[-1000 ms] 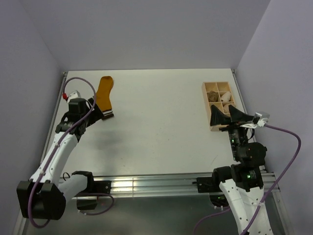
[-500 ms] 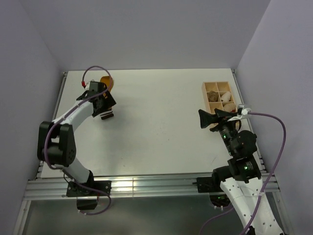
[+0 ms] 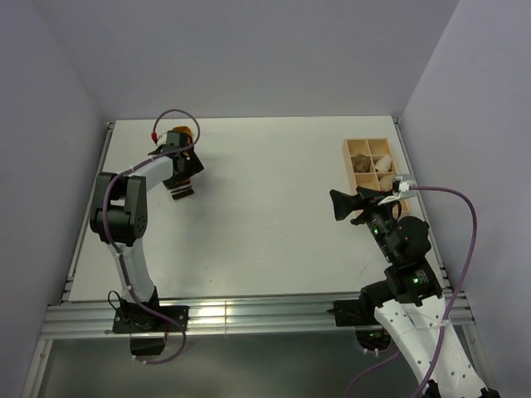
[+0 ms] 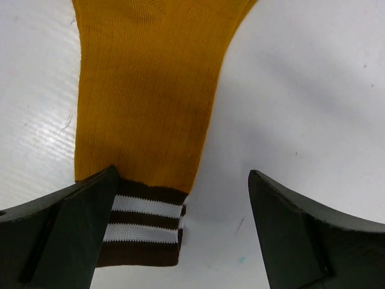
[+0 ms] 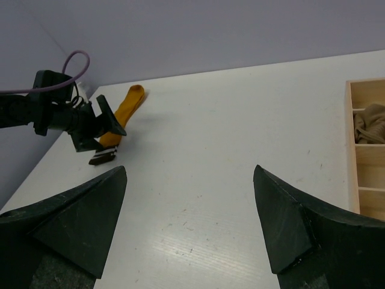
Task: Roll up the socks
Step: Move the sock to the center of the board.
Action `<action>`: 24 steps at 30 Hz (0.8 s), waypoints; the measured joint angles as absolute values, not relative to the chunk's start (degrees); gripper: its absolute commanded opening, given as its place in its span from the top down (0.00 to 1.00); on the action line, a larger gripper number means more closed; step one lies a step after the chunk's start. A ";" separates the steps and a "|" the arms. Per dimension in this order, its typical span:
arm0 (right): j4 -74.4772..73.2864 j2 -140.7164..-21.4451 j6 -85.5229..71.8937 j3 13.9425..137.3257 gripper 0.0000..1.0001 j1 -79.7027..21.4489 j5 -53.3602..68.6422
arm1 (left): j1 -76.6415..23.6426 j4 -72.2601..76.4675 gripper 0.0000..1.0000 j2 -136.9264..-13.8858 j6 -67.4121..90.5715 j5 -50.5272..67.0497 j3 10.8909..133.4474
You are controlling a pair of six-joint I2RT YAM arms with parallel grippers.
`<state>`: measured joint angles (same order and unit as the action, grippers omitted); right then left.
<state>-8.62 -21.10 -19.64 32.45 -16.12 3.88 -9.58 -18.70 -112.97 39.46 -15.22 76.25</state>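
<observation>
On the table [image 3: 274, 207], the mustard sock [image 4: 150, 90] lay flat at the far left, its long axis running away from the near edge, striped cuff [image 4: 144, 226] nearest. The left gripper [image 4: 181, 174] hung over that cuff, jaws wide and empty. The right gripper [image 5: 189, 170], likewise agape, stood well apart.

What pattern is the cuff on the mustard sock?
Dark brown cuff with two white stripes; left wrist view shows it best.
</observation>
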 measured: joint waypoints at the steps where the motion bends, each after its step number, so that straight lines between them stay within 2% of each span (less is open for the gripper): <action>1: -8.62 -21.12 -19.62 32.45 0.08 -16.23 3.88 | -9.61 -18.31 0.04 -113.27 39.46 -15.22 76.53; 12: -8.64 -22.15 -19.49 32.45 0.08 -16.36 3.92 | -12.78 -15.27 0.05 -114.89 39.22 -17.26 76.93; 24: -8.64 -23.16 -19.44 32.45 0.08 -16.38 4.05 | -27.64 -9.80 0.04 -111.61 40.25 -19.46 70.28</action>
